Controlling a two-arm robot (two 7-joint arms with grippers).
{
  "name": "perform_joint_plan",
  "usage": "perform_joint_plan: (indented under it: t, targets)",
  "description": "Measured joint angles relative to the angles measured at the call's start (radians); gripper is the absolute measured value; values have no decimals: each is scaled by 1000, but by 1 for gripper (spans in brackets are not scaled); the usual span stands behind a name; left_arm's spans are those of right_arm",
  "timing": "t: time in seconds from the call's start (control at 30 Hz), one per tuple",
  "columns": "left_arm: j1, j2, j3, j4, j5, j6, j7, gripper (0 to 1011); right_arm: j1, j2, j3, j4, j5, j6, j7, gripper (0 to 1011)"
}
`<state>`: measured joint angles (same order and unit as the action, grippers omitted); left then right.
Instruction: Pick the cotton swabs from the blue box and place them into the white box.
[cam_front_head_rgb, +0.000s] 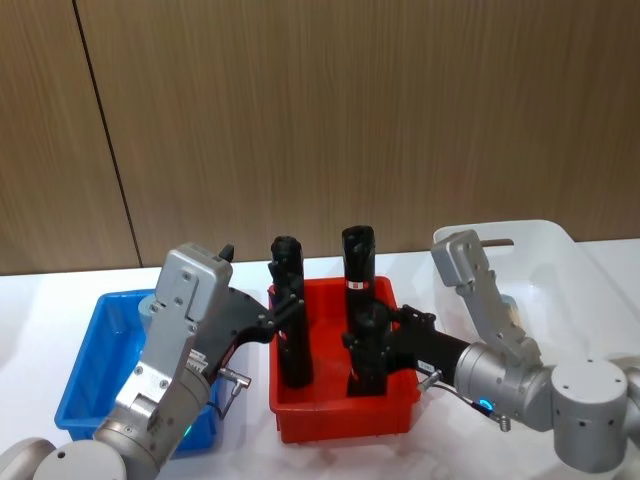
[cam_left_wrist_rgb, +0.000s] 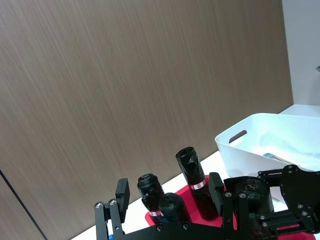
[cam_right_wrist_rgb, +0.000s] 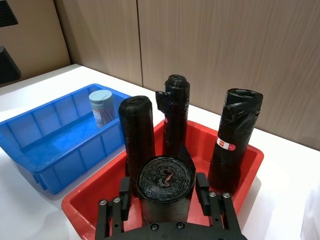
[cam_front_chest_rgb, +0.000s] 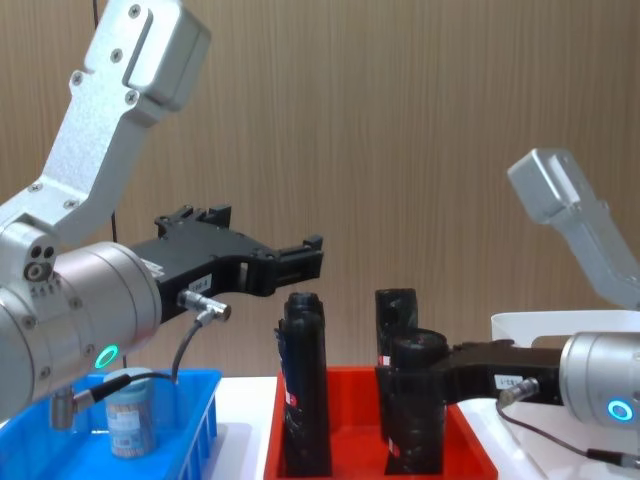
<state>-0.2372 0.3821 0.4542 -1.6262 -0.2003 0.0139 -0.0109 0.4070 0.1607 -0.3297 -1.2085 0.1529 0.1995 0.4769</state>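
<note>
Cotton swabs (cam_right_wrist_rgb: 101, 107) sit in the blue box (cam_right_wrist_rgb: 45, 145), well below the open, empty left tool (cam_front_chest_rgb: 300, 258); right tool (cam_right_wrist_rgb: 165, 200) is closing on a black roll (cam_right_wrist_rgb: 165, 187).

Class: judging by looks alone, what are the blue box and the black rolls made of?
Blue box: seemingly rigid moulded plastic, with glossy ribbed walls. Black rolls: probably thin plastic film wound tight; their ends look crinkled and shiny.
</note>
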Motion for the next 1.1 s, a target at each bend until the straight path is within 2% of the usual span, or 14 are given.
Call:
perform_joint_plan:
  t: [0.1,0.2,0.33,0.6,1.1]
  targets:
    - [0,0,0,0,0,0,0,1004,2,-2,-2,3,-1,-2,1,759]
    - [0,0,0,0,0,0,0,1004,5,-3,-3,6,-1,-5,2,621]
    - [0,0,0,0,0,0,0,1004,5,-3,-5,5,-2,-8,2,525]
    - [0,0,0,0,0,0,0,1004,-3,4,-3,-28,2,-10,0,508]
    - [0,0,0,0,0,0,0,1004,-25,38,22,-143,31,-15,-18,508]
